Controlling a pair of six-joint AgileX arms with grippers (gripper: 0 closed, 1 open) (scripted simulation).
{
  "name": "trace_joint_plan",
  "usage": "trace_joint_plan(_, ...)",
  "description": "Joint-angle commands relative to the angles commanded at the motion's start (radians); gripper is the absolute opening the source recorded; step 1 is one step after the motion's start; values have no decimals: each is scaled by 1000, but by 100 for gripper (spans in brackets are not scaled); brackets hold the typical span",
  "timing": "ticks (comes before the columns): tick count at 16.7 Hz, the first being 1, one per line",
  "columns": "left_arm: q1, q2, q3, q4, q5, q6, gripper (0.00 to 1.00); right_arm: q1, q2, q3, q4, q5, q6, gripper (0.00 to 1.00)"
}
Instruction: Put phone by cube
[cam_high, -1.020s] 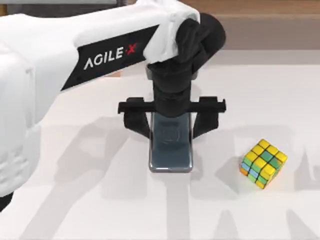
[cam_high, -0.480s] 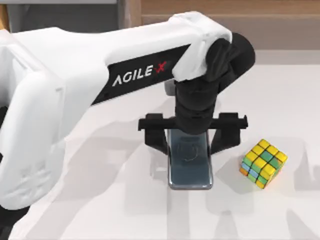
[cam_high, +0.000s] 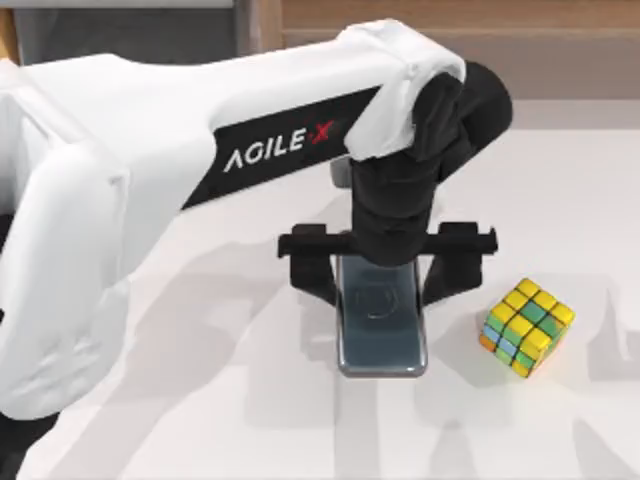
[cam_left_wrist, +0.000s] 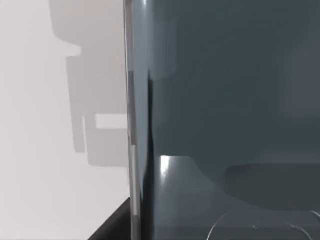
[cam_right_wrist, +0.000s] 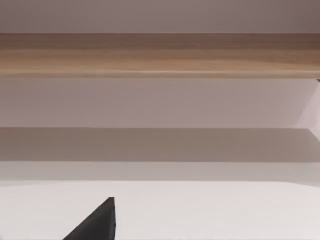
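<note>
The phone (cam_high: 382, 335) is looking like a flat, glossy dark grey slab with rounded corners and a thin silvery edge, lying mid-counter (cam_high: 150, 420). The left gripper (cam_high: 383, 290) is sitting right over its far half, jaws clamping the phone by its long sides. Just right of it, apart, the cube (cam_high: 527, 327) is resting, a little puzzle block with black grid lines and yellow, green, blue and orange tiles. The counter's plain matte white.
</note>
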Motion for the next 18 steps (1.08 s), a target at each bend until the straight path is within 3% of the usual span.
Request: trace_joint_plan(18,-20,-76,64,41,-17,14,0,0,0,0,0,0,0,100)
